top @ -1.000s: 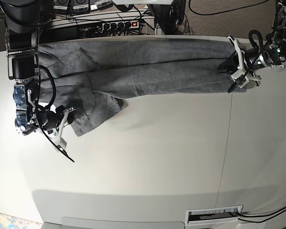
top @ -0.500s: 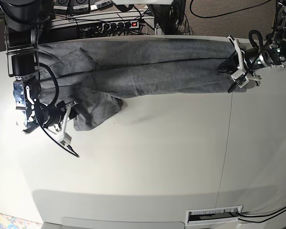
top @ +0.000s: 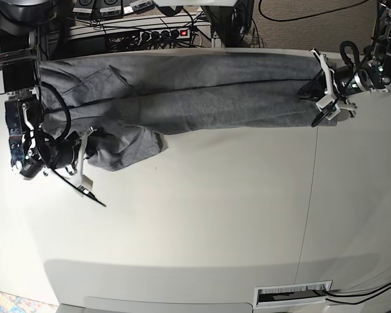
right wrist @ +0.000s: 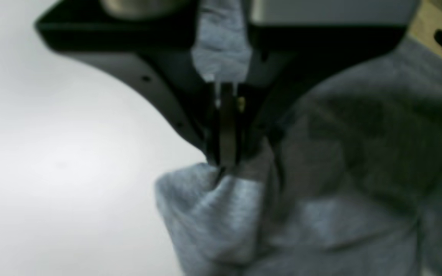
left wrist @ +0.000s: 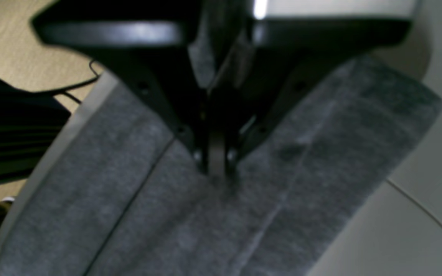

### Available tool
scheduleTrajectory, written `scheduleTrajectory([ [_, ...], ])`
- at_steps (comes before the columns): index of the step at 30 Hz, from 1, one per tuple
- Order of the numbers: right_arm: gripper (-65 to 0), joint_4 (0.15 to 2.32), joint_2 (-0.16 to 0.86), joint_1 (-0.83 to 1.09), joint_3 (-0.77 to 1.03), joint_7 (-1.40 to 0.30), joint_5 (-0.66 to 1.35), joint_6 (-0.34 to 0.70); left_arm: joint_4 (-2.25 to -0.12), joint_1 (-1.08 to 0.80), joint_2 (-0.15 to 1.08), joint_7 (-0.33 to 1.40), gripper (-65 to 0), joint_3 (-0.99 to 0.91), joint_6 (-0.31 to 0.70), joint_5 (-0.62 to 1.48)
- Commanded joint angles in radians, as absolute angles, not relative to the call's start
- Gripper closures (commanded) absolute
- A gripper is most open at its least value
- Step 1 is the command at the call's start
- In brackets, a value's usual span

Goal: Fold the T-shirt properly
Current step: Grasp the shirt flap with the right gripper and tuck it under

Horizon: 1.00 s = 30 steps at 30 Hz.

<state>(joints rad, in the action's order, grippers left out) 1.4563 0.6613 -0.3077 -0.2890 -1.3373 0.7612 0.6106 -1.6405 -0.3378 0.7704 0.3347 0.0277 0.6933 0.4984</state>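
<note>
Nearest the table's (top: 215, 222) front edge, the right gripper (top: 90, 149) is clamped shut on a bunched corner of the grey T-shirt (top: 182, 91). Beyond it, the T-shirt lies stretched in a long band along the table's far edge. At the band's other end, the left gripper (top: 318, 94) pinches the cloth, jaws closed.

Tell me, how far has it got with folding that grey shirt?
Early days, by the look of it. Done: the T-shirt lies stretched in a long band along the table's far edge, doubled lengthwise. In hand: the left gripper is shut on one end and the right gripper pinches a bunched corner at the other. Left: that loose flap is rumpled, and no neat compact fold exists yet.
</note>
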Motion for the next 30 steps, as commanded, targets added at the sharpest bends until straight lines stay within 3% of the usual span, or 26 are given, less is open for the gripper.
scheduleTrajectory([
  [1, 0.0, 1.486, 0.685, -0.313, -0.276, -1.336, 0.771, 0.614, -1.652, -0.333, 0.789, 0.313, 0.0, 0.017, 0.698, 0.516],
  [6, 0.0, 1.583, 0.685, -0.196, -0.169, -1.335, 0.797, 0.627, -1.651, -0.333, 0.789, 0.313, 0.0, 0.017, 0.698, 0.516],
  [17, 0.0, 1.821, 0.684, 0.145, 0.263, -1.338, 0.902, 0.662, -1.651, -0.333, 0.789, 0.313, 0.0, 0.017, 0.698, 0.516],
  [30, 0.0, 1.997, 0.684, 0.389, 0.544, -1.318, 0.902, 0.662, -1.651, -0.333, 0.789, 0.313, 0.0, 0.017, 0.698, 0.516],
])
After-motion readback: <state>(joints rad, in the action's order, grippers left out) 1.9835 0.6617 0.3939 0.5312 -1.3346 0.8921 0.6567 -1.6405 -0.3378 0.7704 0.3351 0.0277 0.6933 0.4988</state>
